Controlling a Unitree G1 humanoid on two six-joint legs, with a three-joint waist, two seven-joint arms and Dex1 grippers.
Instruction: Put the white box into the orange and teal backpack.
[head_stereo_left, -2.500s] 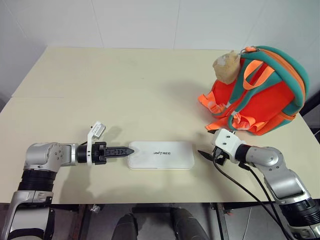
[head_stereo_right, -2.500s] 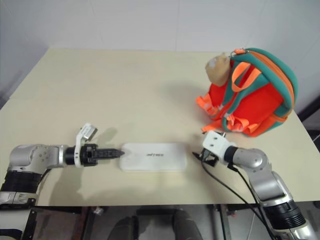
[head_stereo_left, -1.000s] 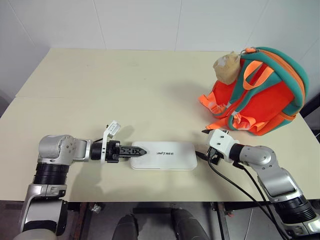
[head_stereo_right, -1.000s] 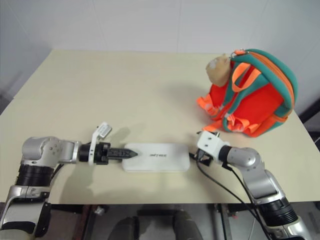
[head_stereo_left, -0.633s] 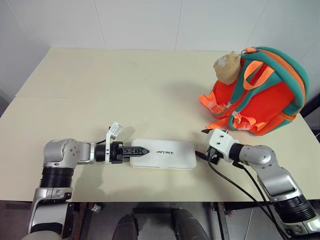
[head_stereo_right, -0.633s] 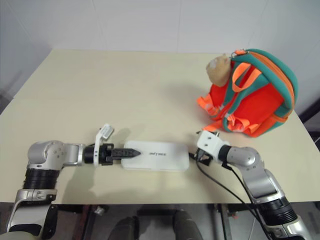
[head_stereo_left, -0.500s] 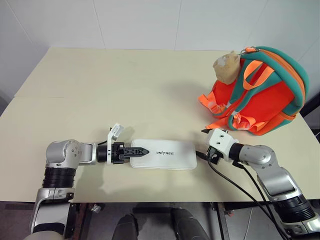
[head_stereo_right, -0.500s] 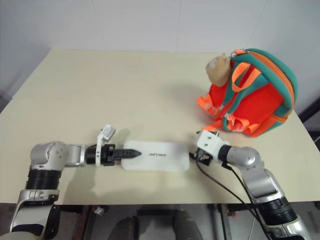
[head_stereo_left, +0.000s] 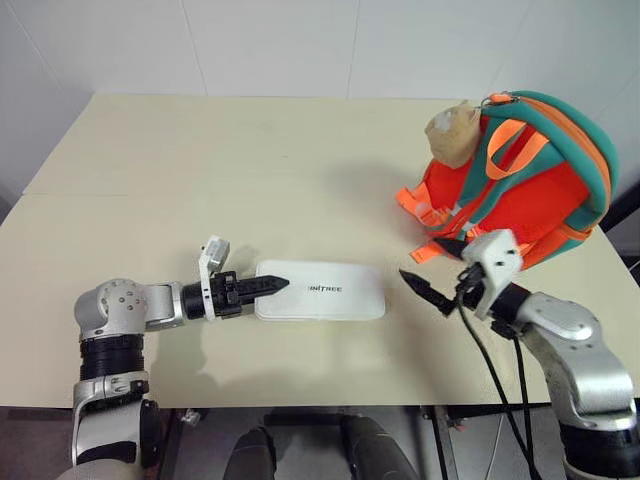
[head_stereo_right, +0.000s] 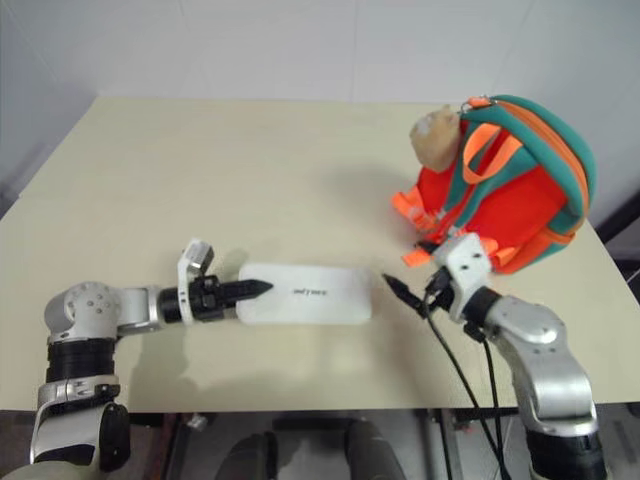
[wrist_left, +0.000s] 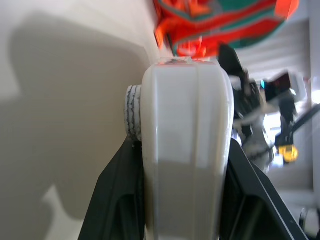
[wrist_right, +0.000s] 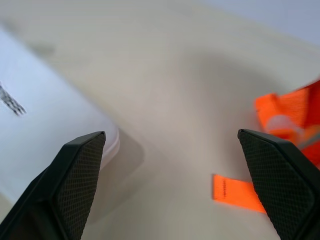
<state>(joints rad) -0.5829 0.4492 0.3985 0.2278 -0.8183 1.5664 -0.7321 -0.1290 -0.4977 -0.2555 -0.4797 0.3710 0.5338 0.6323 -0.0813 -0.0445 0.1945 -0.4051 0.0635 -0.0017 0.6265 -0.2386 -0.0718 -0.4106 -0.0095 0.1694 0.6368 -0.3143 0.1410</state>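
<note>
Box (head_stereo_left: 320, 291) gripped at one end by left tool (head_stereo_left: 268, 286), not yet in backpack (head_stereo_left: 525, 190); right tool (head_stereo_left: 420, 289) wide, empty

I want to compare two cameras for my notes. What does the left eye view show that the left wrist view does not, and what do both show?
Only the left eye view gives the "UNITREE" lettering on the white box, the tan plush toy on the orange and teal backpack, and the whole table. Only the left wrist view gives the box's end between the left hand fingers. Both share the box, backpack, tabletop and the open right hand.
</note>
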